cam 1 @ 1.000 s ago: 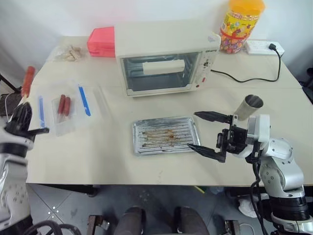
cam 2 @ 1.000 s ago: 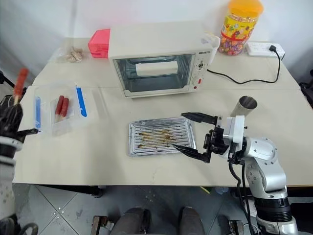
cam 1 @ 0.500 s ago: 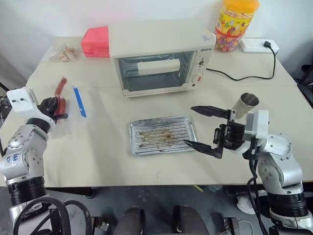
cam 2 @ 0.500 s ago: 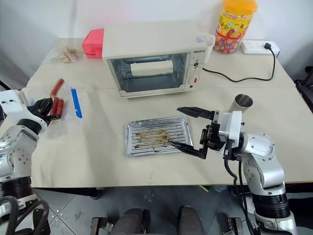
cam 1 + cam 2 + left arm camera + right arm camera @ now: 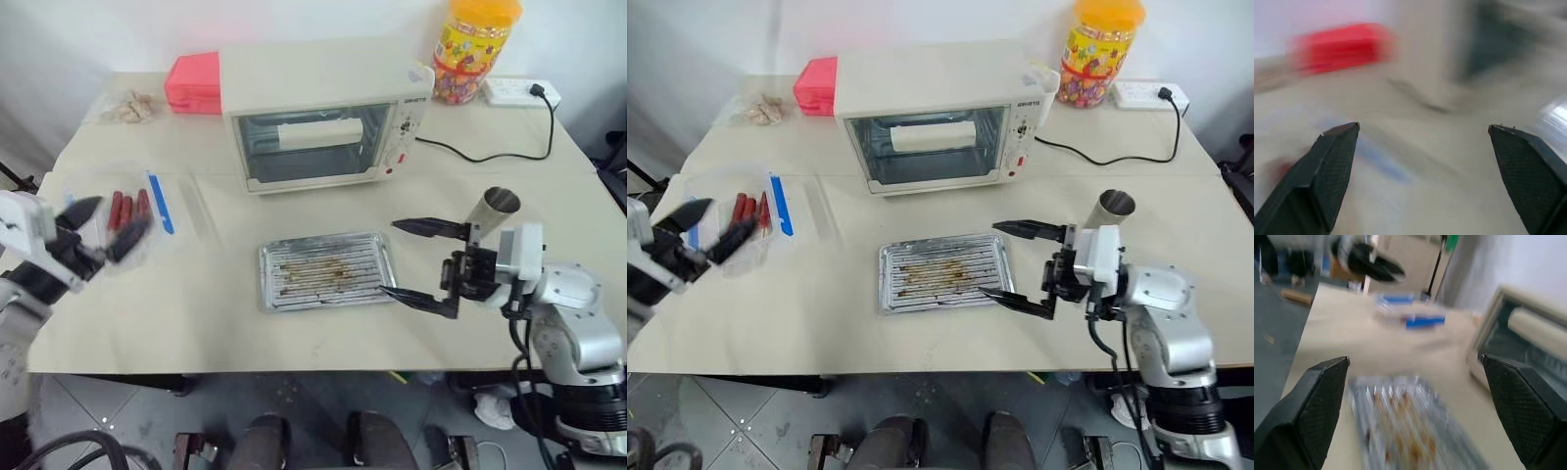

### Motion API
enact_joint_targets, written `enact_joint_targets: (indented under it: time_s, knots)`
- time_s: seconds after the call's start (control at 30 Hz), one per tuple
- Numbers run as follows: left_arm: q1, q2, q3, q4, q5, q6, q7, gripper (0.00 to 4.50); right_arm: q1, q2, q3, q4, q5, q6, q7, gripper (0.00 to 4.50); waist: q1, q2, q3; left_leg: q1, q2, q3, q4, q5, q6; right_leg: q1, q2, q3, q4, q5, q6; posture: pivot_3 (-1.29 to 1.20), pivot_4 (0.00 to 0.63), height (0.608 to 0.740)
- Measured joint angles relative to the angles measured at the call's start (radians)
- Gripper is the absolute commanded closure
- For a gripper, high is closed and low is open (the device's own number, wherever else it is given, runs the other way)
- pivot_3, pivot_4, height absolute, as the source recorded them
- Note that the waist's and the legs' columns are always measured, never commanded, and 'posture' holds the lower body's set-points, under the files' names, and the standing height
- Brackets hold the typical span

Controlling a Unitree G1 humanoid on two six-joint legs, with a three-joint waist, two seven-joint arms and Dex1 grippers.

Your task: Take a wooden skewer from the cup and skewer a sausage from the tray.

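Note:
My left gripper [image 5: 124, 211] stands open just above the clear plastic bag [image 5: 181, 211] at the table's left. Three red sausages lie there. The sausage [image 5: 143, 203] nearest the blue strip lies beside the pair [image 5: 120, 209], free of my fingers. I cannot make out the wooden skewer. The tray [image 5: 328, 270] sits mid-table, holding only brown grease stains. My right gripper [image 5: 388, 258] hangs open over the tray's right edge with nothing between its fingers. The steel cup [image 5: 500, 208] stands just behind it. The wrist views show each gripper's fingers spread wide [image 5: 1422, 129] [image 5: 1415, 361].
A white toaster oven [image 5: 323, 117] stands behind the tray, its black cable [image 5: 490, 152] running to a power strip [image 5: 519, 93]. A pink box [image 5: 193, 82] and a bag of pale bits [image 5: 129, 105] are at the back left, a yellow-lidded candy jar [image 5: 475, 49] at the back right.
My left gripper came down from the far left, where it held a sausage upright, to the plastic bag and opened; that sausage now lies by the pair. The right gripper stayed open.

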Motion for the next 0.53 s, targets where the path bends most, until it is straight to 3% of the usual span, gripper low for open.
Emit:
enact_joint_targets:
  time_s: [0.03,0.2,0.33,0.53]
  knots:
    - [0.040,0.032,-0.031,0.002,0.015,-0.064,-0.120,0.02,0.020,-0.013,-0.002,0.013,-0.001,-0.007,0.020,0.00,0.001,0.001,0.000,0.000,0.000,0.001,0.000,0.000,0.000,0.000,0.000,0.000,0.000,0.000,0.000,0.00,0.150,0.740]
    - [0.044,0.045,-0.173,0.080,0.108,-0.235,-0.303,0.02,0.133,-0.033,-0.012,0.093,-0.046,-0.105,0.092,0.00,0.008,0.001,0.001,0.000,0.000,0.000,0.001,0.000,0.001,0.002,0.000,0.001,0.001,0.000,0.000,0.00,0.150,0.740]
    - [0.059,0.001,-0.245,0.132,0.211,-0.369,-0.311,0.02,0.210,-0.033,-0.037,0.175,-0.082,-0.194,0.106,0.00,0.003,0.001,0.001,0.000,0.000,0.001,0.001,-0.001,0.002,0.001,0.000,0.000,0.001,0.000,0.000,0.00,0.150,0.740]
    - [0.161,-0.053,-0.252,0.151,0.263,-0.481,-0.290,0.02,0.236,-0.023,-0.051,0.257,-0.103,-0.274,0.098,0.00,-0.006,0.001,0.001,0.001,0.002,0.002,0.001,0.000,0.001,0.001,0.001,0.000,0.001,0.000,0.000,0.00,0.150,0.740]
